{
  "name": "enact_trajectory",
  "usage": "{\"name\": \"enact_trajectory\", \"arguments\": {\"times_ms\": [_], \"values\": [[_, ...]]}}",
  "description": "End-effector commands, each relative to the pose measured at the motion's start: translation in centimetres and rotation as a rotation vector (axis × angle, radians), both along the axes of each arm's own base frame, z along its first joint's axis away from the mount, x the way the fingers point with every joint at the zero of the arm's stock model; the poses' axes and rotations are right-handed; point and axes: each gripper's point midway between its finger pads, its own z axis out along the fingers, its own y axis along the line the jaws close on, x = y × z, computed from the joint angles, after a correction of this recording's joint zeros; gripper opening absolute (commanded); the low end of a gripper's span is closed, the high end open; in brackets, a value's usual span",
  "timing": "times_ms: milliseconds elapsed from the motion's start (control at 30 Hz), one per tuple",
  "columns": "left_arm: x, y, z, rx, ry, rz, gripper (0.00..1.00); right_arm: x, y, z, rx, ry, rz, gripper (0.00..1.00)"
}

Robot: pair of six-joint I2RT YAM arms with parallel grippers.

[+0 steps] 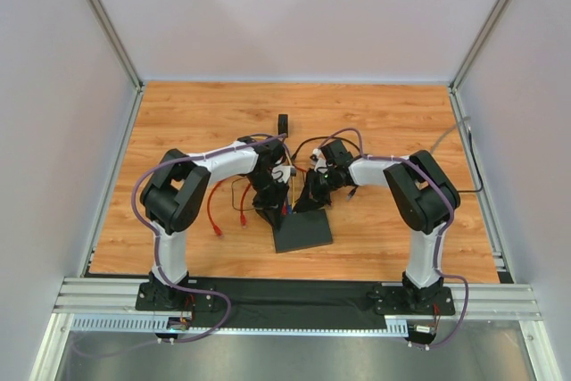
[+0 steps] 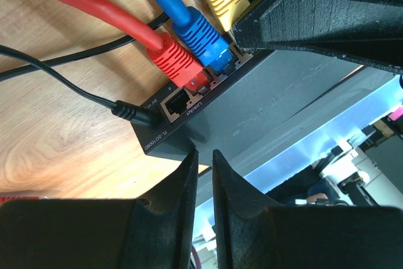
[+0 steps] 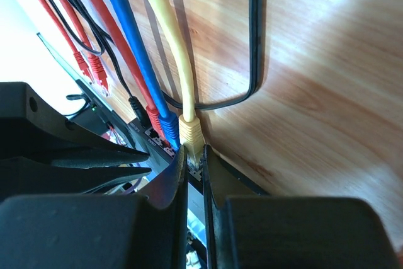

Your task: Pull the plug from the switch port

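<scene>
None pulled yet: yellow plug [image 3: 192, 131] sits seated at the switch's [image 2: 264, 111] 12 o'clock edge, pinched by the right gripper [image 3: 194, 159]; left gripper's [image 2: 204, 159] hold cannot be told.

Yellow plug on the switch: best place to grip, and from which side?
Pinch the yellow plug by its boot sides, just behind the socket, coming in over the switch. It sticks straight out, and the blue plug sits close beside it.
</scene>
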Motion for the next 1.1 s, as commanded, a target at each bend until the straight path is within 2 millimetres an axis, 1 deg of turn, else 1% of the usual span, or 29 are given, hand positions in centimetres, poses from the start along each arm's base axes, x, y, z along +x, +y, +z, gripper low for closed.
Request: {"name": "enact_trajectory", "arguments": {"times_ms": [0, 133, 233, 300, 333, 400, 500, 533, 567, 633, 667, 767, 833, 933, 1000, 1067], "values": [[0.9, 0.6, -1.8, 0.059, -0.038, -0.028, 0.24, -1.1, 0.8, 1.2, 0.048, 0.037, 0.066, 0.01], [1.4, 1.3, -2.5, 0.081, -0.022, -0.025, 0.24, -1.1, 0.8, 2.1, 0.061, 0.003, 0.076, 0.04], [1.7, 1.9, -2.8, 0.093, -0.022, -0.020, 0.24, -1.6, 0.9, 2.4, 0.080, 0.013, 0.103, 0.05], [1.8, 2.4, -2.9, 0.111, -0.032, -0.037, 0.24, -1.8, 0.6, 2.2, 0.071, 0.007, 0.127, 0.09], [1.8, 2.4, -2.8, 0.107, -0.035, -0.041, 0.24, -1.7, 0.6, 2.3, 0.071, -0.003, 0.139, 0.11], [1.6, 2.5, -2.9, 0.102, -0.036, -0.040, 0.24, -1.9, 0.2, 1.7, 0.052, -0.016, 0.176, 0.16], [1.4, 2.8, -3.0, 0.119, -0.036, -0.046, 0.25, -1.4, 0.3, 1.5, 0.060, -0.044, 0.224, 0.22], [1.4, 2.8, -3.0, 0.119, -0.032, -0.046, 0.25, -1.2, 0.4, 1.4, 0.074, -0.040, 0.232, 0.22], [1.3, 2.9, -3.0, 0.120, -0.031, -0.046, 0.25, -0.7, 0.6, 1.5, 0.086, -0.050, 0.233, 0.25], [1.4, 3.0, -2.9, 0.119, -0.039, -0.052, 0.25, -0.5, 0.8, 1.1, 0.117, -0.032, 0.245, 0.27], [1.5, 3.0, -2.8, 0.121, -0.044, -0.053, 0.25, 0.0, 0.9, 1.3, 0.127, -0.034, 0.243, 0.29], [1.6, 3.2, -2.6, 0.128, -0.053, -0.065, 0.25, 0.3, 0.8, 0.6, 0.123, -0.032, 0.246, 0.31], [1.6, 3.2, -2.5, 0.123, -0.056, -0.070, 0.25, 0.4, 0.7, 0.4, 0.127, -0.028, 0.248, 0.32], [1.5, 3.2, -2.5, 0.123, -0.056, -0.073, 0.25, 0.5, -0.1, -0.3, 0.102, -0.020, 0.243, 0.32], [1.5, 3.3, -2.4, 0.120, -0.056, -0.071, 0.25, 0.0, -0.2, -0.6, 0.108, -0.003, 0.242, 0.30], [1.4, 2.9, -1.9, 0.100, -0.053, -0.067, 0.25, -0.3, -0.1, -0.5, 0.135, -0.001, 0.252, 0.28]]}}
